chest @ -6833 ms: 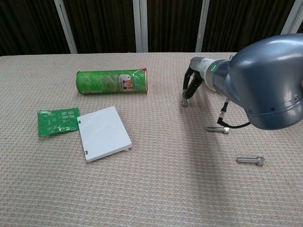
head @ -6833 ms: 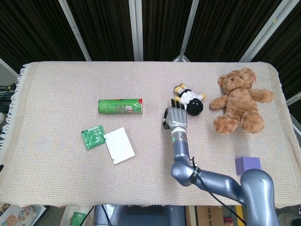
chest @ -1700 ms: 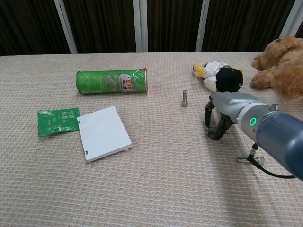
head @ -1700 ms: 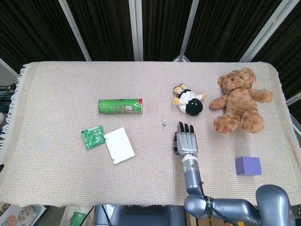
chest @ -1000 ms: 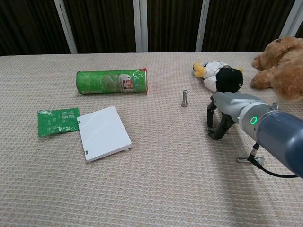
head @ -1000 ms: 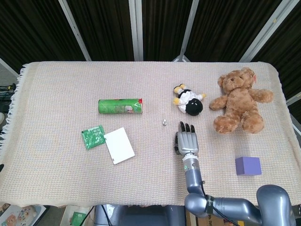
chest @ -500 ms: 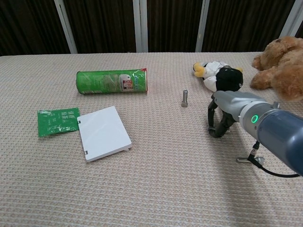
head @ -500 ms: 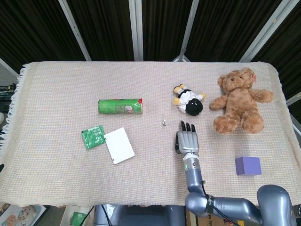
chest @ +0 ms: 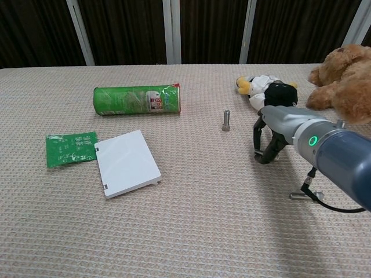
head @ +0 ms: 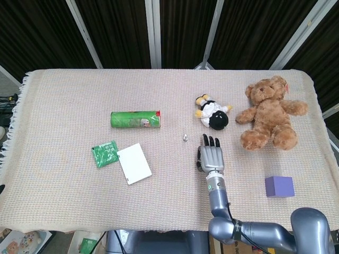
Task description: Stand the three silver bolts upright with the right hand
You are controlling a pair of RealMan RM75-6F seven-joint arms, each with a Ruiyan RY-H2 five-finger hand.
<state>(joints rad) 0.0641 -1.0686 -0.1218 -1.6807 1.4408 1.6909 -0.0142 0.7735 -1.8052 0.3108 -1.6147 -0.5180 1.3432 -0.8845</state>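
Observation:
One silver bolt [chest: 226,120] stands upright on the woven cloth, also seen as a small speck, the upright bolt [head: 185,137], in the head view. To its right my right hand [chest: 268,142] points its fingers down and pinches a second bolt [chest: 257,143], lying nearly flat on the cloth. In the head view the right hand [head: 211,156] hides that bolt. A third bolt [chest: 297,196] lies flat nearer the front, partly behind the arm's cable. The left hand is out of sight.
A green can [chest: 137,99] lies on its side at the left, with a green packet [chest: 71,147] and a white card [chest: 126,162] in front of it. A penguin plush [chest: 269,92] and a teddy bear [chest: 342,81] lie behind the hand. A purple block [head: 279,186] sits front right.
Over the last second the right hand has risen slightly and shifted a little away from me. The other bolts have not moved.

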